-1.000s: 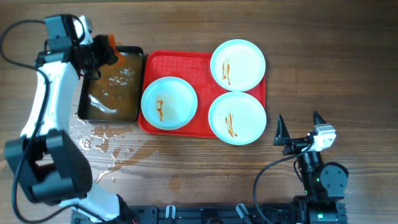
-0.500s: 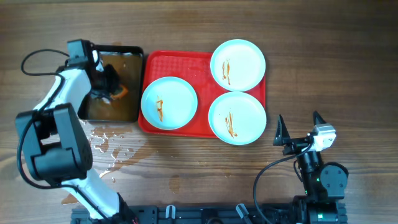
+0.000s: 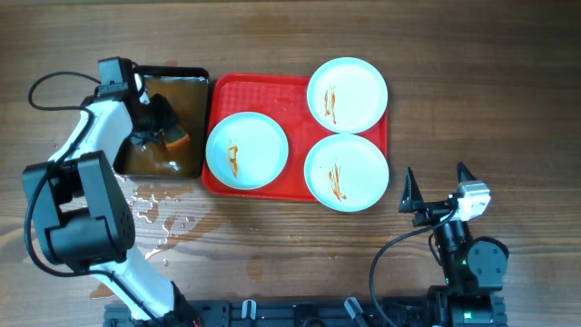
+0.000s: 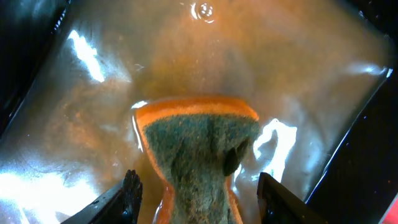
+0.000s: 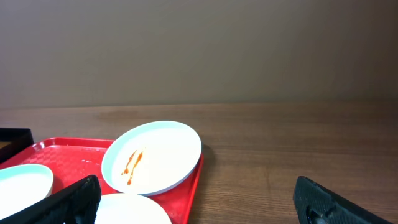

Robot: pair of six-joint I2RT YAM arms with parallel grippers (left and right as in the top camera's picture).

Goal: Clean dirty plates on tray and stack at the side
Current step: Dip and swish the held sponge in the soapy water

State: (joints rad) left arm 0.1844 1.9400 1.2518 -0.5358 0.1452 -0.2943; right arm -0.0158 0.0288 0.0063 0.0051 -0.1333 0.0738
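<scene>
My left tool (image 4: 198, 186) hangs over the black pan (image 3: 182, 91) with its fingers spread. The orange sponge (image 4: 196, 140) lies in the brown water between them, with a gap on each side. My right tool (image 3: 436, 173) stands wide open above the counter (image 3: 472, 54). Ahead and left of it, three sauce-streaked plates (image 3: 247, 150) sit on the red tray (image 3: 263, 91).
</scene>
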